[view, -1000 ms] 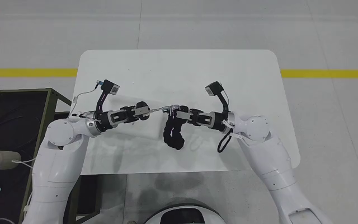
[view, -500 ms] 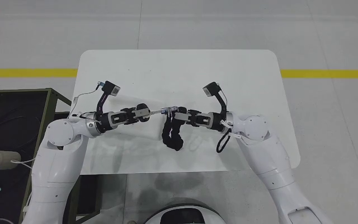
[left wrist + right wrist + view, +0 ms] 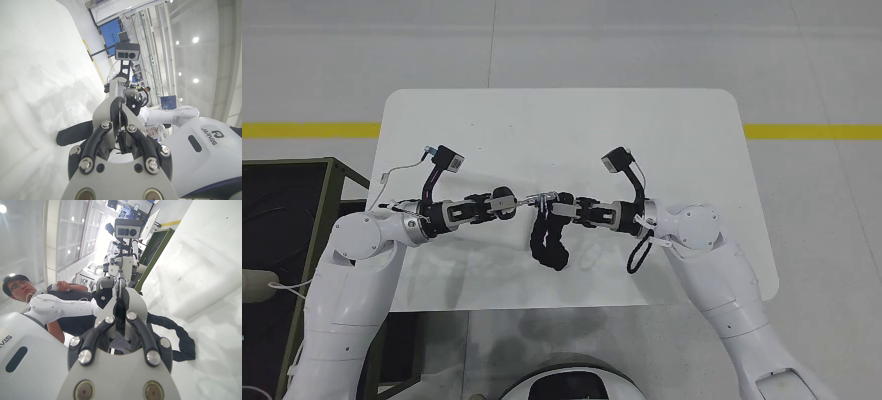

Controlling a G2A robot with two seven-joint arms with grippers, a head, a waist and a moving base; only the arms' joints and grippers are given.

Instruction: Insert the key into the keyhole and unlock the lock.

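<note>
The left tool (image 3: 119, 108) pinches the key (image 3: 119, 115) flat, blade aimed straight at the lock (image 3: 130, 92) just beyond, so it can slide in. Behind the lock, the right tool (image 3: 558, 206) clamps it steady above the bench (image 3: 642, 120), cable (image 3: 550, 245) hanging below the lock.
</note>
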